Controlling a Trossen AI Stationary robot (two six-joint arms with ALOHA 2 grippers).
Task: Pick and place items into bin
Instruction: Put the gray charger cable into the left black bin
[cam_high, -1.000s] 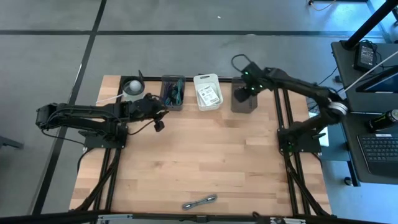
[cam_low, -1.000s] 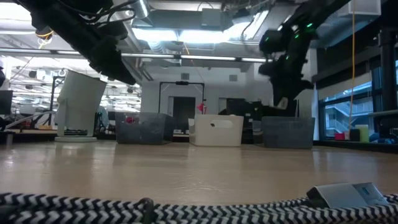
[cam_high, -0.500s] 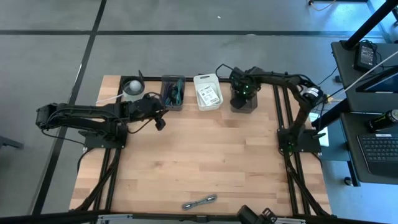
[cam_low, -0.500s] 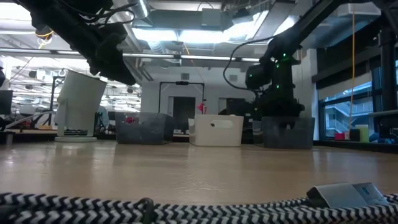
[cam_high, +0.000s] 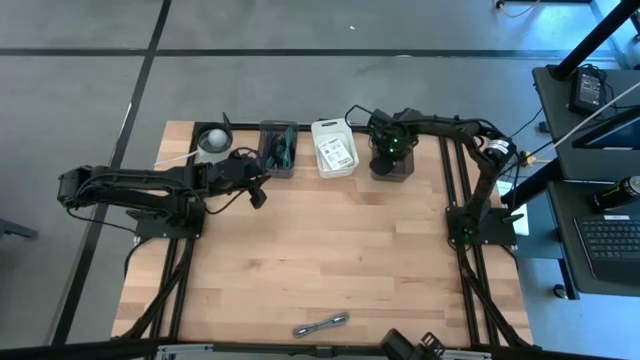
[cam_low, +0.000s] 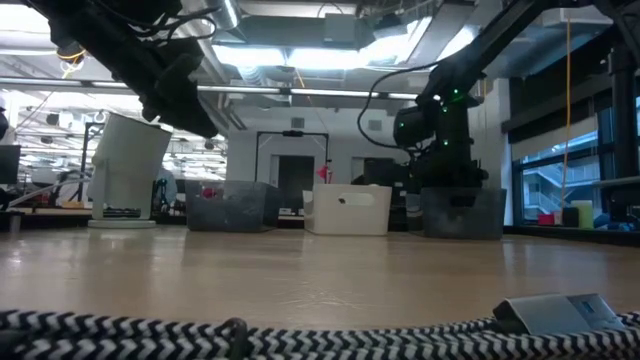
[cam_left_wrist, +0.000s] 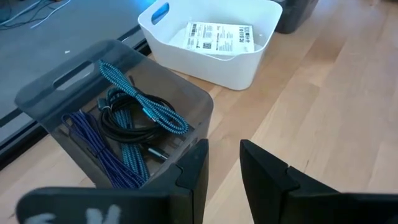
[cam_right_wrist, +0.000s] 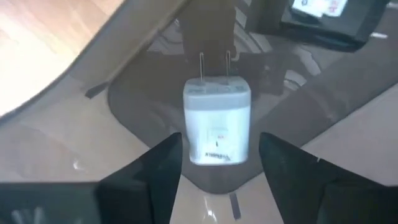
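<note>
The right gripper (cam_high: 388, 152) is reaching down into the dark grey plastic bin (cam_high: 391, 166) at the table's one o'clock edge. Its fingers are standing apart, and a small white plug-in charger with two metal prongs (cam_right_wrist: 216, 121) is lying between them on the bin floor, not squeezed. If the arm is lowering crookedly, a finger could be bumping the charger or catching the bin wall.

The left gripper (cam_left_wrist: 221, 163) is hanging beside the see-through grey bin of teal and black cables (cam_left_wrist: 127, 118), at eleven o'clock, fingers a little apart and empty. A black-and-white braided cable (cam_high: 321, 324) is waiting at six o'clock.
</note>
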